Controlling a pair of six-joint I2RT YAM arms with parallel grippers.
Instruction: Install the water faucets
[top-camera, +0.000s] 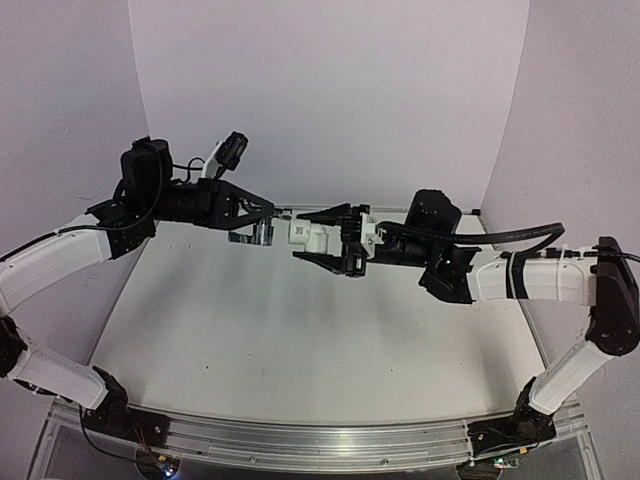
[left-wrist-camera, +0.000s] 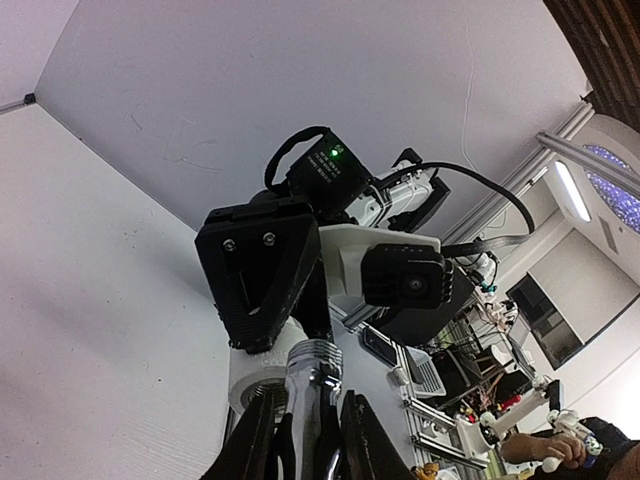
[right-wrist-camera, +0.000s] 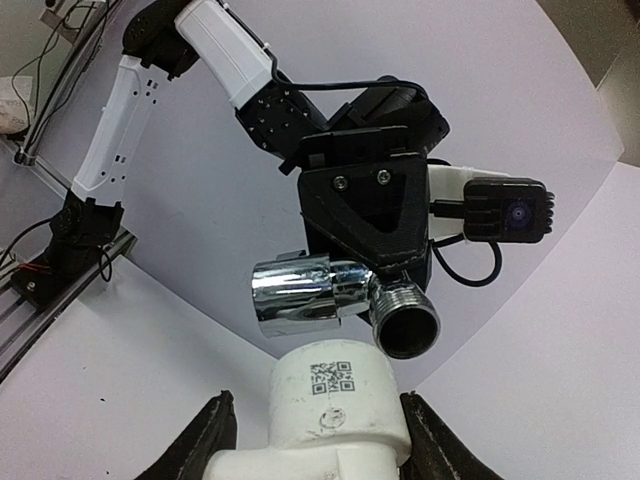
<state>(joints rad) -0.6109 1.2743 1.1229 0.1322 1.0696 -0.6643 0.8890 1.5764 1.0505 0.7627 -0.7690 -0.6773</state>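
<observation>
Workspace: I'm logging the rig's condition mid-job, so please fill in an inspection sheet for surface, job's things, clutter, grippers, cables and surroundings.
Surface: white table, arm shadows on it.
Job's things: silver faucet held in the air, its threaded end close to the white fitting, not screwed in.
Clutter: nothing seen.
Grippers: left gripper fingers shut on the faucet; right gripper fingers clamp the fitting's sides.
Cables: black cable arcs along the right arm, off the table.
Surroundings: white walls on three sides.
</observation>
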